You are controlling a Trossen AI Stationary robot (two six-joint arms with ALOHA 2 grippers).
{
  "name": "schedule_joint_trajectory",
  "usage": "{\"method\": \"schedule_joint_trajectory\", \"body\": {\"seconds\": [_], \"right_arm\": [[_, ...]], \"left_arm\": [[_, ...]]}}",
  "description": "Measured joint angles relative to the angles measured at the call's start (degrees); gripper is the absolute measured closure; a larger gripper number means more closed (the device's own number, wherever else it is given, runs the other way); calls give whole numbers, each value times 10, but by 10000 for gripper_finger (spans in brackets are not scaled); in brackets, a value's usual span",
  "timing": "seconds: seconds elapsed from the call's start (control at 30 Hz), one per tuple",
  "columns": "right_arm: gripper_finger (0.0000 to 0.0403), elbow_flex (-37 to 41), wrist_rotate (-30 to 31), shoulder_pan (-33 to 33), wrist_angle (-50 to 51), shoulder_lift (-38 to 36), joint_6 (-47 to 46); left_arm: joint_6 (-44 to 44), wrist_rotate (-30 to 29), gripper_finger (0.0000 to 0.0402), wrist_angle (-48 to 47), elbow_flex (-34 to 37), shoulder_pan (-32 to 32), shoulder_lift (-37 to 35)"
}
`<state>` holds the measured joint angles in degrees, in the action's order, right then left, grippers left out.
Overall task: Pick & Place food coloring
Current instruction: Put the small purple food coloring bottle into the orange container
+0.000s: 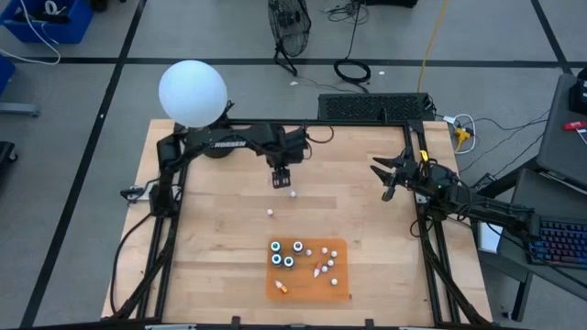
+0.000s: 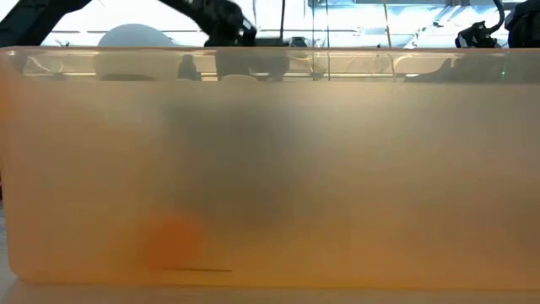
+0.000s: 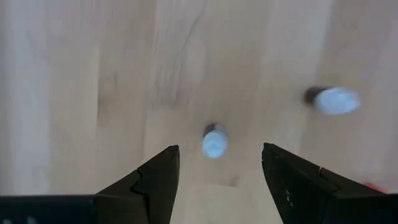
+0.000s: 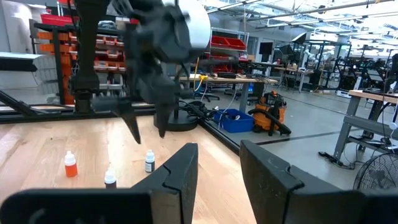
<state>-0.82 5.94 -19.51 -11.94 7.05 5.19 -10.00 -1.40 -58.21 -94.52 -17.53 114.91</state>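
Three small white-capped food coloring bottles stand upright on the wooden table, one under my left gripper, one [image 1: 293,192] just past it and one [image 1: 271,212] nearer the mat. My left gripper is open and empty above the table. In its wrist view one bottle [image 3: 214,141] shows between and beyond the two fingers, untouched, and another bottle [image 3: 333,100] is off to one side. The remaining bottles, among them dark round ones with teal tops [image 1: 276,259] and white droppers [image 1: 330,262], stand on the orange mat [image 1: 307,286]. My right gripper [image 1: 383,181] is open and empty at the right.
A white globe [image 1: 192,92] sits at the table's far left corner. The black frame rail [image 1: 367,123] runs along the far edge. In the low view a translucent orange wall [image 2: 270,169] fills the picture. Bare wood lies between the two arms.
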Motion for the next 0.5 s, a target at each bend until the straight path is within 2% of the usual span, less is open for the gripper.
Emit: {"method": "schedule_joint_trajectory", "body": {"seconds": [0.2,0.5], "right_arm": [[293,0,0,0,0,0,0],[293,0,0,0,0,0,0]], "left_arm": [[0,32,172,58,63,-17,0],[-4,35,172,132,110,-15,0]]}}
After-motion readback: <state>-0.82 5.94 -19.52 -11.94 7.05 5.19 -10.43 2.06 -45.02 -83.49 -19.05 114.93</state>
